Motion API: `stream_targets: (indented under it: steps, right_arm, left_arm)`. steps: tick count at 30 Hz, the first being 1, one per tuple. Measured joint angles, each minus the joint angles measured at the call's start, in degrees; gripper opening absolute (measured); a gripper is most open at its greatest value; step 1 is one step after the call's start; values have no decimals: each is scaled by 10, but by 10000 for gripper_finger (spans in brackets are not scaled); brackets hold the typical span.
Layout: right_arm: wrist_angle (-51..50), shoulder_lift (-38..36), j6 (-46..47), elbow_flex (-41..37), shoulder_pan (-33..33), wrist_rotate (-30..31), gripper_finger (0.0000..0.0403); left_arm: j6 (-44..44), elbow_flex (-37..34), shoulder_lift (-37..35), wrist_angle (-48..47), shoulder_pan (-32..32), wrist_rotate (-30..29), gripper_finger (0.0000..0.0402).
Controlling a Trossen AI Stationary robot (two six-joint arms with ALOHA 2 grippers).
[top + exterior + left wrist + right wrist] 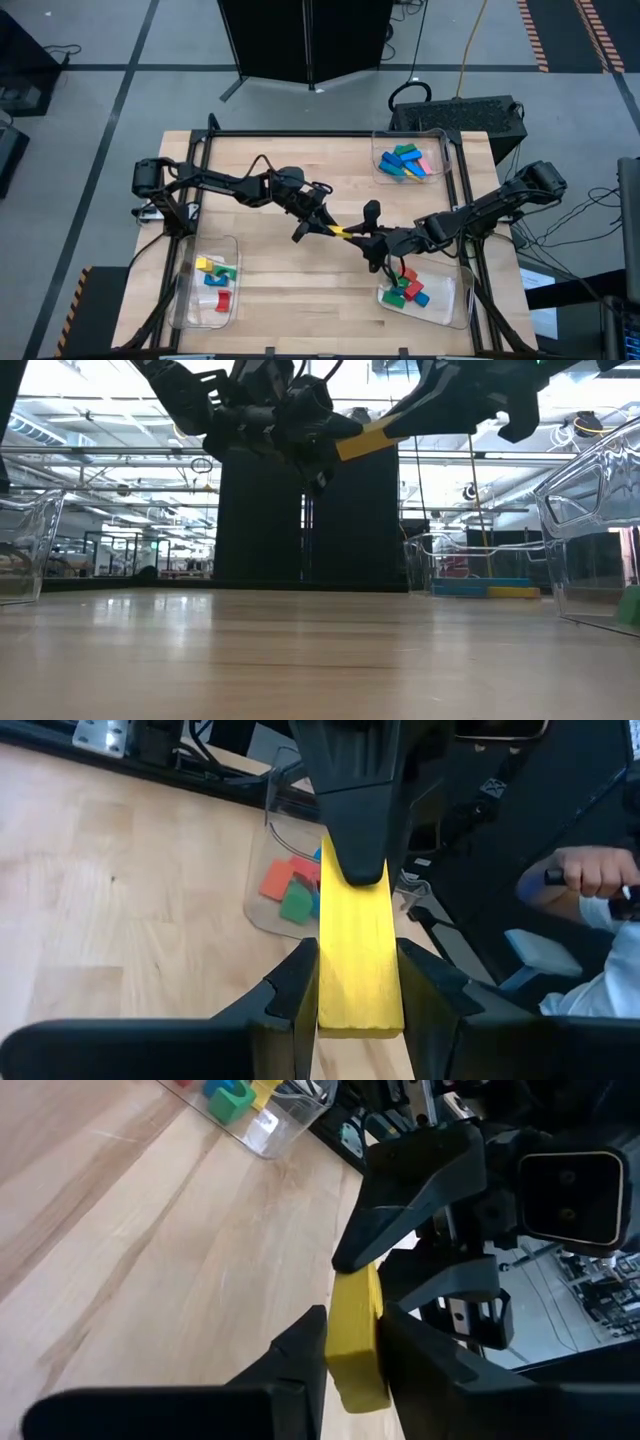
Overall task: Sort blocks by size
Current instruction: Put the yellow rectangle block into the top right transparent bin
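Observation:
A long yellow block (341, 231) hangs in the air over the middle of the table, also seen in the low view (372, 438). My left gripper (360, 1005) is shut on one end of it and my right gripper (352, 1365) is shut on the other end. The two grippers face each other along the block. In the high view my left gripper (318, 222) is on the block's left and my right gripper (364, 238) on its right. Other blocks lie in three clear trays. My left gripper pinches the yellow block's two narrow long sides (325, 990) between its two fingers, at the end nearest its wrist. The fingers run along the block, about level, coming from the table's left. The block is lifted clear of the table. My right gripper pinches the block's opposite end (350, 1342) between its two fingers, on the two faces that the left fingers leave free. It comes about level from the table's right, its fingers lying along the block. That end is also clear of the table.
A clear tray (445, 170) at the far right holds blue, green and pink blocks. A tray (190, 300) at the near left holds yellow, green, red and blue ones. A tray (455, 300) at the near right holds red, green and blue ones. A person's hand (590, 870) shows beyond the table.

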Motion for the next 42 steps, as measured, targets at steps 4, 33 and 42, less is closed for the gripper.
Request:
stream_targets:
  steps: [4, 33, 42]
  right_arm:
    - [-1, 0, 0, 0, -1, 1, 77]
    - [-21, -1, 45, 0, -5, 40, 75]
    - [-41, -8, 50, 0, -9, 85, 73]
  left_arm:
    - [-25, 0, 0, 0, 0, 1, 107]
    - [-93, 0, 0, 6, 0, -32, 123]
    - [-110, 1, 0, 10, 21, 30, 196]
